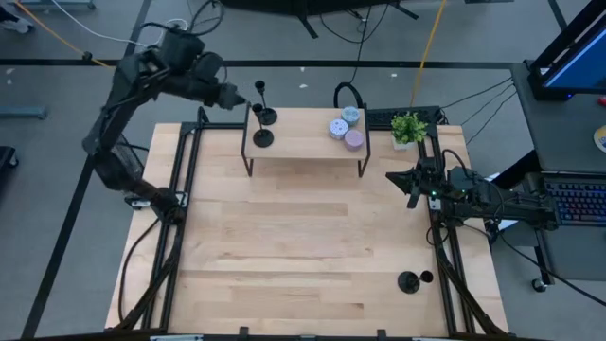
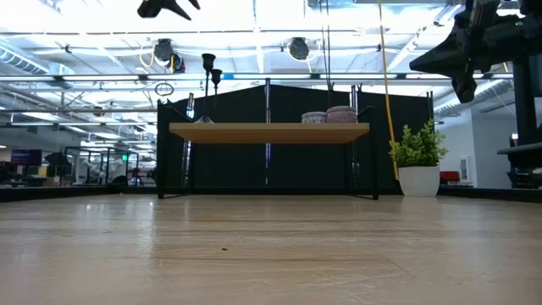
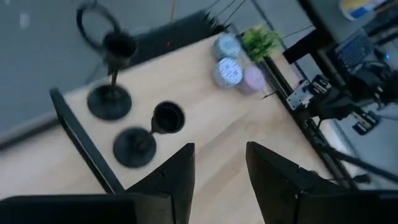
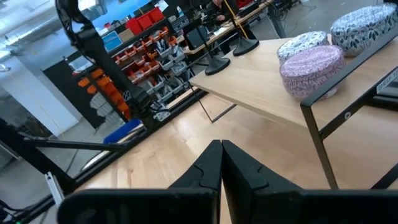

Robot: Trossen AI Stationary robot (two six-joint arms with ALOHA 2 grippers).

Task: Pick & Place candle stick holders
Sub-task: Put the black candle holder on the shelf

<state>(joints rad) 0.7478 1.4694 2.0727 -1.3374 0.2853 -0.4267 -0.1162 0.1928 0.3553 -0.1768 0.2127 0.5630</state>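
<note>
Two candle stick holders are stood on the raised shelf beneath the empty, parted left gripper, while the right gripper is held closed and empty.

No legible text in any view, no labels or numbers readable on the candle stick holders, none on the patterned pucks, distant room signage and storage bins too small to read
</note>
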